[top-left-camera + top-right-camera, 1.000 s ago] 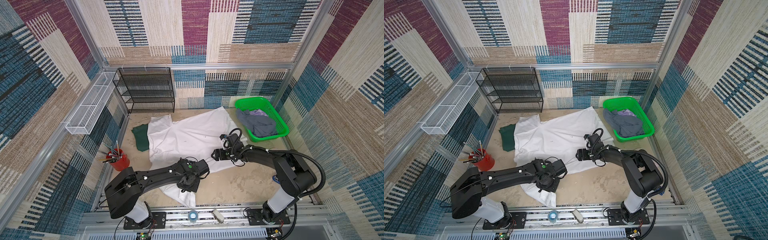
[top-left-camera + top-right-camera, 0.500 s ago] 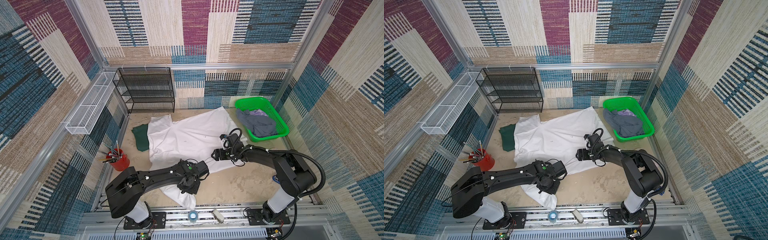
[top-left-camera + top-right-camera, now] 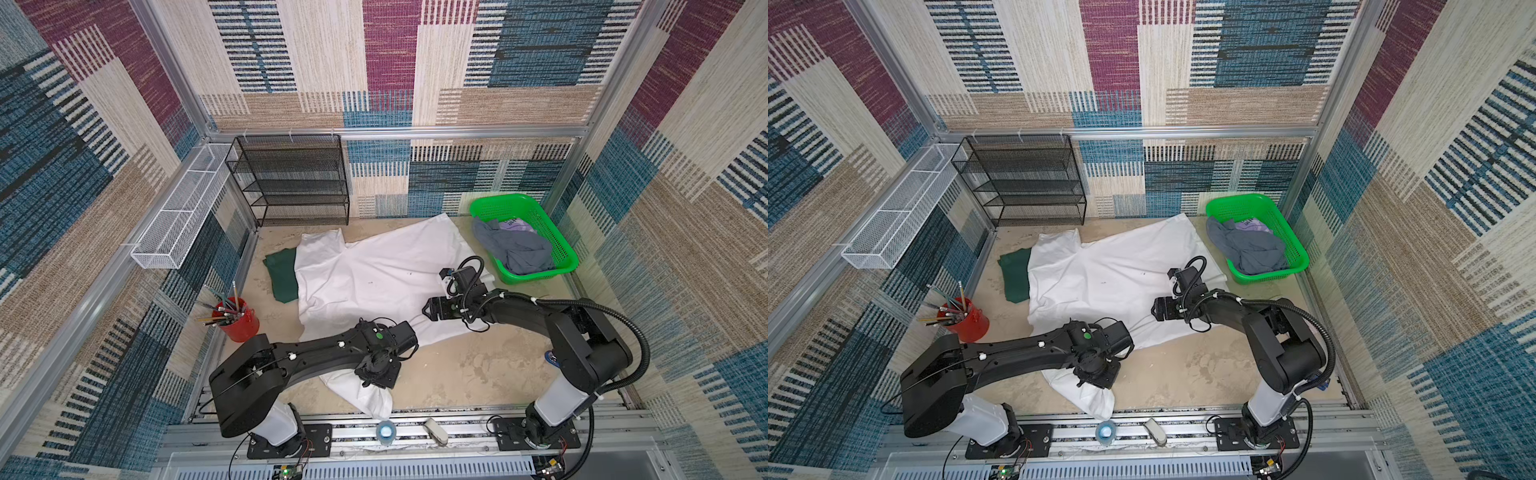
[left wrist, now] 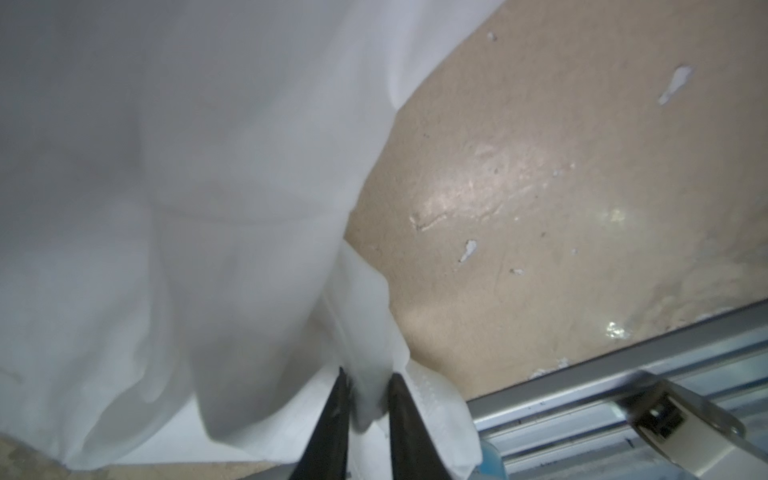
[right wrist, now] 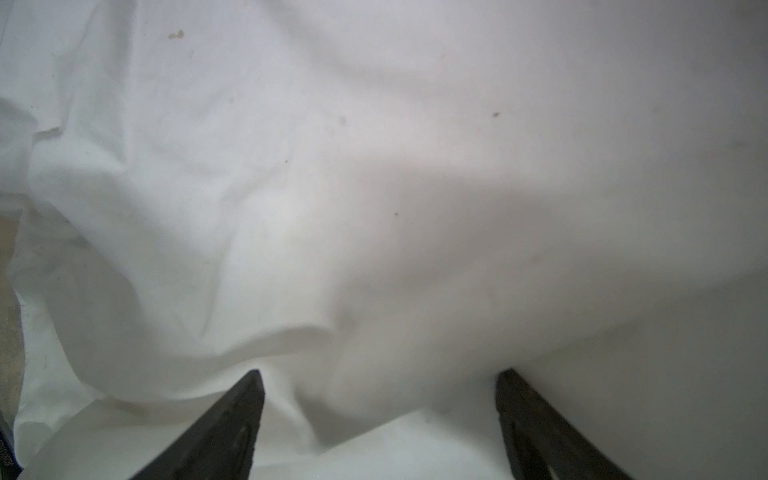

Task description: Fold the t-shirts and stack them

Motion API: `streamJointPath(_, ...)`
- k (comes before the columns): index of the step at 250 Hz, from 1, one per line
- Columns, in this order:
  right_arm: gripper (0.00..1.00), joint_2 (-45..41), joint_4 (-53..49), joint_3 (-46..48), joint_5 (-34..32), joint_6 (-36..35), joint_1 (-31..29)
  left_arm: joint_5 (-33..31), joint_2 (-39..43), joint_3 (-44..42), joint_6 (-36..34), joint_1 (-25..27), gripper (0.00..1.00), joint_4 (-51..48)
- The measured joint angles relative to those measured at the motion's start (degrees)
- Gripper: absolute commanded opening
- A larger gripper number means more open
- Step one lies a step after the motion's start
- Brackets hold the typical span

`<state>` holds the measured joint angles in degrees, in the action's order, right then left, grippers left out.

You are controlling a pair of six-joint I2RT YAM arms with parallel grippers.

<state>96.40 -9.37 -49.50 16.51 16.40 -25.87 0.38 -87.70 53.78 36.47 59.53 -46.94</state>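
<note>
Woven patchwork panels [image 3: 390, 62] of blue, maroon and beige wall the cell. A black mesh rack [image 3: 291, 183] stands at the back, well beyond the left hand [image 3: 376, 380]; the tan table [image 3: 478, 374] beside that hand is scuffed.

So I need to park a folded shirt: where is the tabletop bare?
Best: the bare table between the white t-shirt, front rail and right arm. A narrow strip runs between the red pencil cup and the dark green t-shirt. Crowded: middle, basket corner.
</note>
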Motion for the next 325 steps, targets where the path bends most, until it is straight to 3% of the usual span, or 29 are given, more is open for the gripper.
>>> streamJointPath(64, 0.89, 0.0, 0.0, 0.0, 0.3, 0.0, 0.0, 0.0, 0.0, -0.1, 0.0, 0.0, 0.04, 0.1)
streamJointPath(156, 0.89, 0.0, 0.0, 0.0, 0.4, 0.0, 0.0, 0.0, 1.3, 2.2, 0.0, 0.0, 0.04, -1.7)
streamJointPath(237, 0.89, 0.1, 0.9, 0.4, 0.4, 0.1, 0.0, 0.5, 1.8, 9.1, -2.2, 1.1, 0.08, -7.4)
streamJointPath(290, 0.89, -0.2, 1.8, 1.1, 0.4, 0.1, 0.0, 6.9, -4.8, 12.4, -4.4, 1.8, 0.11, -1.5)
streamJointPath(325, 0.89, -0.4, 2.1, 1.4, 0.4, 0.1, 0.0, 12.3, -8.6, 13.5, -6.4, 3.2, 0.29, 5.4)
